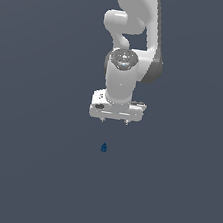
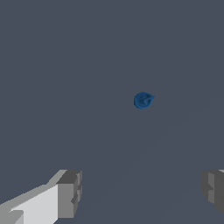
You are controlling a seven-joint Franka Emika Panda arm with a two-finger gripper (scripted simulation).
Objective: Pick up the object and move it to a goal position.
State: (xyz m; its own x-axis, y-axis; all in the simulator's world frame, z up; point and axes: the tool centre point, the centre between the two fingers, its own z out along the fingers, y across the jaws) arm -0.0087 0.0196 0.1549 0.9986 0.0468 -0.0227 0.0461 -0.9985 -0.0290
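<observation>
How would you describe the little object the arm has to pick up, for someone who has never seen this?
Find the white robot arm against the plain grey floor. Just beyond its open fingers sits a tiny dark-blue blob, the only coloured speck there.

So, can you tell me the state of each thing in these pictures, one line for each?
Gripper: open, empty, fingers wide apart, raised clear of the object.
Dark-blue object: lying free on the grey surface, not gripped, touched by nothing.
Arm: bent over the scene, wrist pointing down.
</observation>
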